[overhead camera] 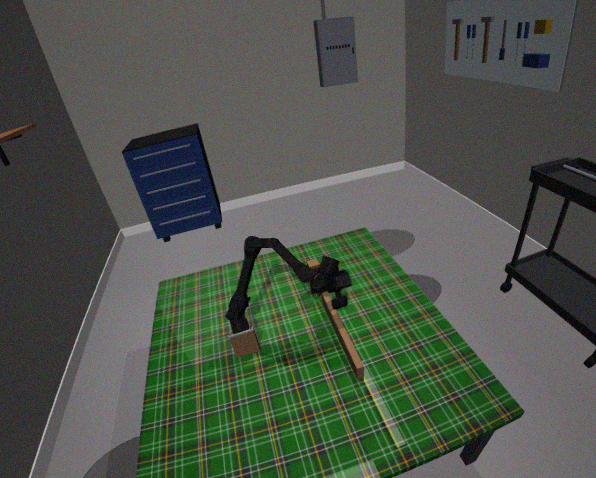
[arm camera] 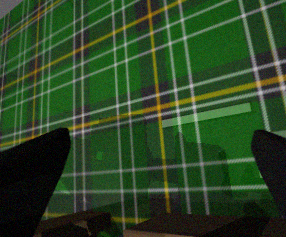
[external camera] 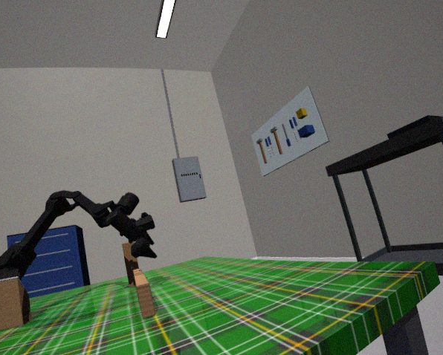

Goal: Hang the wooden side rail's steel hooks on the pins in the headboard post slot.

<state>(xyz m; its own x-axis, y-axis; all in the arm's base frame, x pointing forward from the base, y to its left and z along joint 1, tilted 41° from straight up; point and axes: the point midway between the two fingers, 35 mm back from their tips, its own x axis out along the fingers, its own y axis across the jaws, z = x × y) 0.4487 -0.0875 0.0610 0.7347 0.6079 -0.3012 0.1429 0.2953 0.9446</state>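
Note:
The wooden side rail (overhead camera: 346, 339) (external camera: 143, 295) lies on the green plaid table (overhead camera: 226, 421) (external camera: 290, 297), running from the post toward the front right. The wooden headboard post (overhead camera: 313, 264) (external camera: 128, 256) stands upright at the rail's back end, partly hidden by the gripper. My gripper (overhead camera: 333, 302) (external camera: 145, 252) (arm camera: 160, 137) is open and empty. It hovers just above the rail's end beside the post, fingers pointing down. The wrist view shows cloth between the two fingertips. The steel hooks and the slot's pins are hidden.
The arm stands on a wooden block (overhead camera: 244, 344) (external camera: 4, 305) at the table's left. A pale strip (overhead camera: 386, 411) (arm camera: 207, 115) marks the cloth beyond the rail's front end. A blue drawer cabinet (overhead camera: 172, 179) and a black cart (overhead camera: 566, 246) stand on the floor away from the table.

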